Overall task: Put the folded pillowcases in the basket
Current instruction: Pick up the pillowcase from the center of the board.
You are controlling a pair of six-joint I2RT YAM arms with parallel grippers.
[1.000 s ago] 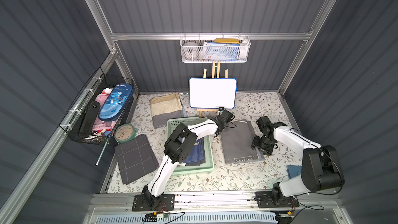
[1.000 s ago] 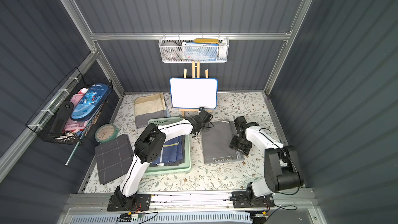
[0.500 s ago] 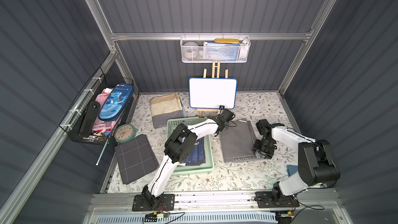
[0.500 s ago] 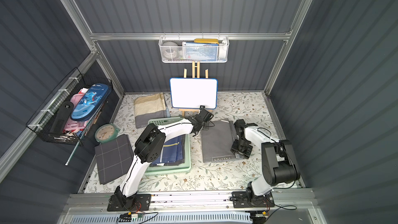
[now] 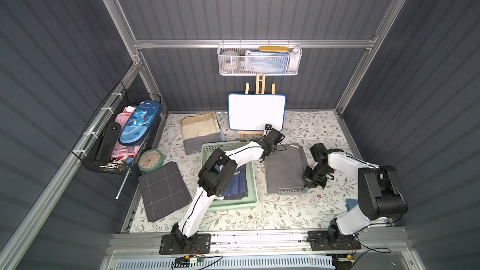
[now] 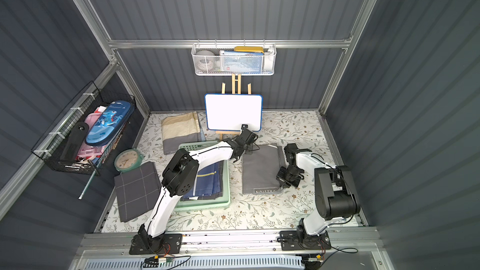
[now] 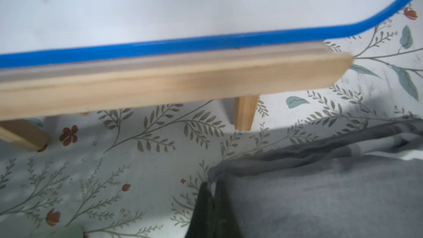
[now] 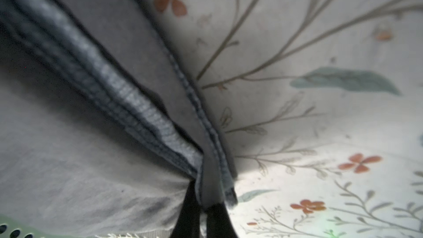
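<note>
Both sets of fingertips are buried under the wrist bodies in both top views, so grip reads off the wrist cams, which are blurry up close. Left gripper [image 7: 212, 186] is pinched tight on the far-left corner of the folded pillowcase [image 5: 284, 170]. Right gripper [image 8: 202, 204] is clamped on its layered hem at the right edge, toward the near corner. Pillowcase lies on the floral mat [image 5: 272, 216], just right of the basket [image 5: 233, 205], not in it. Left arm [image 5: 241, 151] crosses the basket, covering much of the blue plaid cloth [image 5: 239, 185] inside. Right wrist view catches only a sliver of perforated rim. Blue item [image 5: 350, 203] behind the right arm's base: unidentifiable. Whiteboard [image 5: 256, 112] on its easel [image 7: 174, 81] stands just behind the left gripper.
</note>
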